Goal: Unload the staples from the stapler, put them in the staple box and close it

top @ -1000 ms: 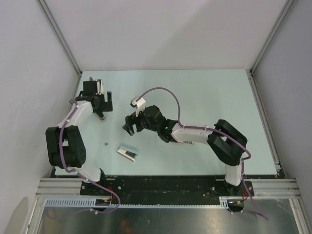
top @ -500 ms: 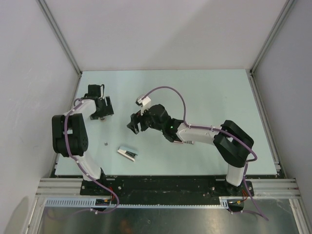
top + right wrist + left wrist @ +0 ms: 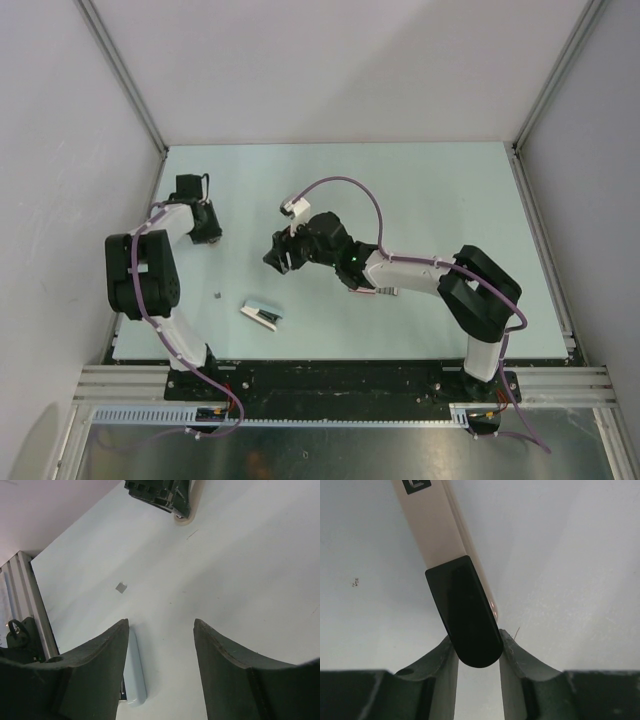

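Left wrist view: left jaws clenched on a pink bar [image 3: 437,525]; right jaws released.
The bar's black end [image 3: 465,615] sits pinched between the left jaws, and its pink length runs away across the worktop [image 3: 570,555]. The right jaws gape over the worktop, with the pale stapler [image 3: 135,670] just outside one of them and a grey fleck [image 3: 120,587] farther ahead.

You are seeing only one mark: a dark square emblem [image 3: 417,486] printed on the cream stapler [image 3: 437,525] in the left wrist view. The frame edge is cutting it off, so nothing is reading as letters.
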{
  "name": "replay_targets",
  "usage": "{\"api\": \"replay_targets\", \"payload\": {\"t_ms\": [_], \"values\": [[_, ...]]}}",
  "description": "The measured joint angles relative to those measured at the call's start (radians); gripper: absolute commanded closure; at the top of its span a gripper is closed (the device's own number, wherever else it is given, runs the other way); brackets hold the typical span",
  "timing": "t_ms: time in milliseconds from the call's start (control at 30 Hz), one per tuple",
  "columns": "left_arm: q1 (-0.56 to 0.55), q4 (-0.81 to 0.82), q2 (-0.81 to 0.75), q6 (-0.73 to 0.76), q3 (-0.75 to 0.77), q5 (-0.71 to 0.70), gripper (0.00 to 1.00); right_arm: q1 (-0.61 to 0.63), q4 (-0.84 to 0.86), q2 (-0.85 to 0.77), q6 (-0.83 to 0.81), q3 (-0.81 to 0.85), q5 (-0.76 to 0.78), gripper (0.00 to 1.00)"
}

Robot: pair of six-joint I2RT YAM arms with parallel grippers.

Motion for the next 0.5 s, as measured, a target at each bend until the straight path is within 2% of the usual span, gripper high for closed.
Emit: {"api": "replay_targets", "payload": {"t_ms": [200, 500], "values": [[-0.047, 0.003, 0.0, 0.006, 0.0, 0.008, 0.9, -0.006, -0.014, 0.0, 0.0, 0.0, -0.01, 0.44], [-0.318, 0.009, -0.001, -0.034, 0.0, 0.109, 0.91, -0.06, -0.137, -0.076, -0.016, -0.025, 0.018, 0.46]]}}
